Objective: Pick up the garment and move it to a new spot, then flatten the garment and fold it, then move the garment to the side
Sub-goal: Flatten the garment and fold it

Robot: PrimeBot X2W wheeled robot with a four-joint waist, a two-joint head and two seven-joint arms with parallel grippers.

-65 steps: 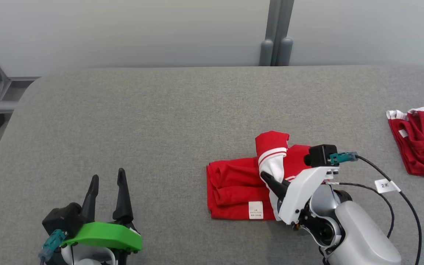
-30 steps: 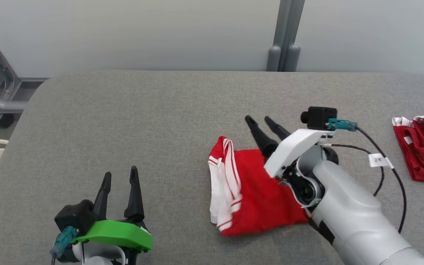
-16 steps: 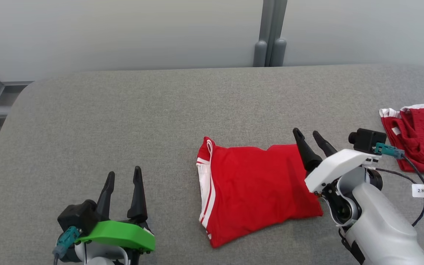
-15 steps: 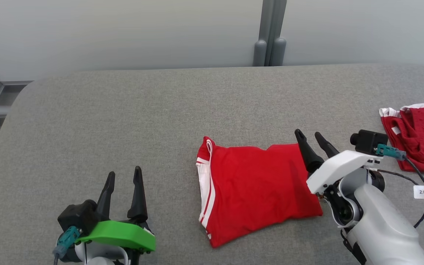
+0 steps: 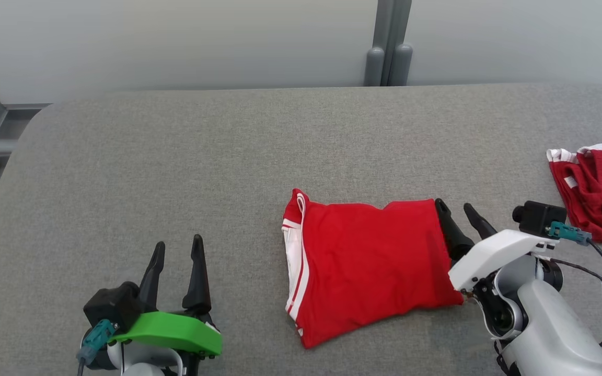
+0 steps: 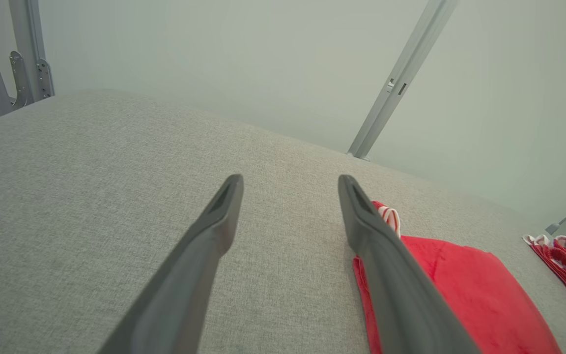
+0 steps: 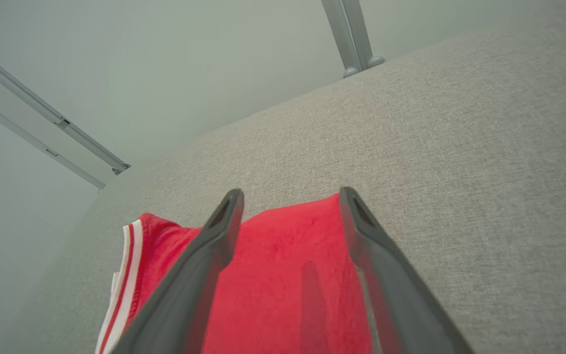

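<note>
Now, your garment lies folded flat on the counter, with its right edge at the tips of your right jaws. Those jaws are spread wide and grasp nothing. The garment's white-striped edge faces your left jaws, which are also released and empty, well apart from it. Another garment lies off to the right of the right jaws.

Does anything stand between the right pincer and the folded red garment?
Nothing visible does: the open right pincer sits at the right edge of the folded red garment. A second red garment lies apart, farther right on the grey table.
</note>
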